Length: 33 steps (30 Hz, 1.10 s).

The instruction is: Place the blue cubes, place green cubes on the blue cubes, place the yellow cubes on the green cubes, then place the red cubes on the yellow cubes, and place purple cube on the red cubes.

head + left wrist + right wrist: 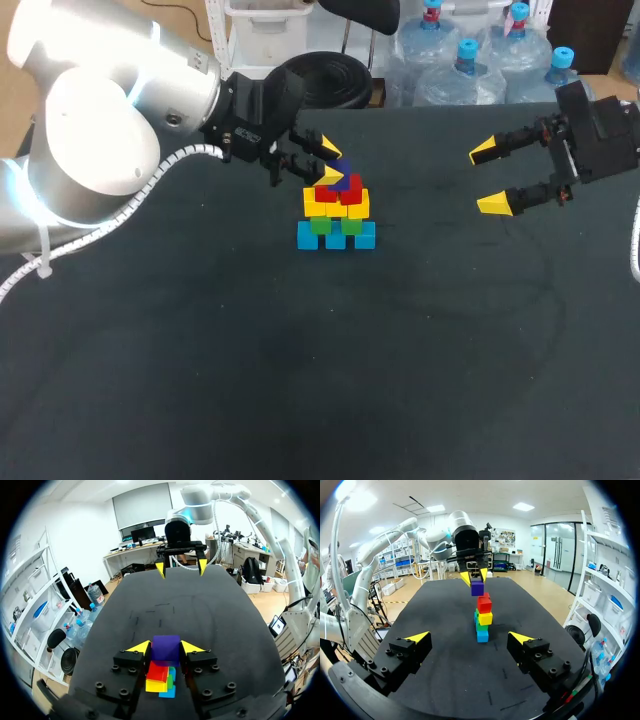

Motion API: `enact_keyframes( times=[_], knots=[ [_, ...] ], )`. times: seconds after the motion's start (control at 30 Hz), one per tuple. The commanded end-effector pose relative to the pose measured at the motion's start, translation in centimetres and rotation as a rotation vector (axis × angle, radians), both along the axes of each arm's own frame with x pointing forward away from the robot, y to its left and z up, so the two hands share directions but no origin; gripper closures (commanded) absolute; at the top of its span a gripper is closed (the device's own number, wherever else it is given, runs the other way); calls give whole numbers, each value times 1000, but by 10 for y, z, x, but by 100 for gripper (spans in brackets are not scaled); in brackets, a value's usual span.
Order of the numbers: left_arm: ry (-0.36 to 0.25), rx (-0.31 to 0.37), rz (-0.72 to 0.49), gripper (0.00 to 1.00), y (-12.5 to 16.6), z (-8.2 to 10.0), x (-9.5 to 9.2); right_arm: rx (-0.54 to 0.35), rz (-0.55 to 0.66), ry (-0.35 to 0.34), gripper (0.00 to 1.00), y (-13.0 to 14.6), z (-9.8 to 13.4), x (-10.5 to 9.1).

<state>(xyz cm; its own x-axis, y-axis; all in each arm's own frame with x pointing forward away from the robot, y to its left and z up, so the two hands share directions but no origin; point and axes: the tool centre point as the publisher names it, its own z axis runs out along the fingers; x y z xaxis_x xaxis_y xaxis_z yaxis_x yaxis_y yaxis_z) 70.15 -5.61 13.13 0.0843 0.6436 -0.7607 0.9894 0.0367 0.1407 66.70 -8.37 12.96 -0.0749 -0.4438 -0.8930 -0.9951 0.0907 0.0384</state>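
A small pyramid of cubes stands mid-table: blue cubes (pixel 336 237) at the base, then green cubes (pixel 330 224), yellow cubes (pixel 340 207) and red cubes (pixel 338 192). My left gripper (pixel 330 160) comes in from the left, shut on the purple cube (pixel 343 177), which sits right at the top of the red cubes. In the left wrist view the purple cube (pixel 166 647) fills the gap between the yellow tips, with the red cubes (pixel 157 671) below. My right gripper (pixel 492 177) hangs open and empty off to the right, well clear of the stack (pixel 482 617).
The stack rests on the black table cloth (pixel 300 380), which runs wide in front and to the right. The left arm's white cable (pixel 120 205) hangs over the left part of the table.
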Motion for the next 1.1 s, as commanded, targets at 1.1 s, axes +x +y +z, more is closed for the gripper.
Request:
enact_keyframes(
  times=[1.1],
  knots=[
    [16, 10, -10, 100, -2, -5, 12, 0, 0, -1, 0, 0, 0, 0]
  ],
)
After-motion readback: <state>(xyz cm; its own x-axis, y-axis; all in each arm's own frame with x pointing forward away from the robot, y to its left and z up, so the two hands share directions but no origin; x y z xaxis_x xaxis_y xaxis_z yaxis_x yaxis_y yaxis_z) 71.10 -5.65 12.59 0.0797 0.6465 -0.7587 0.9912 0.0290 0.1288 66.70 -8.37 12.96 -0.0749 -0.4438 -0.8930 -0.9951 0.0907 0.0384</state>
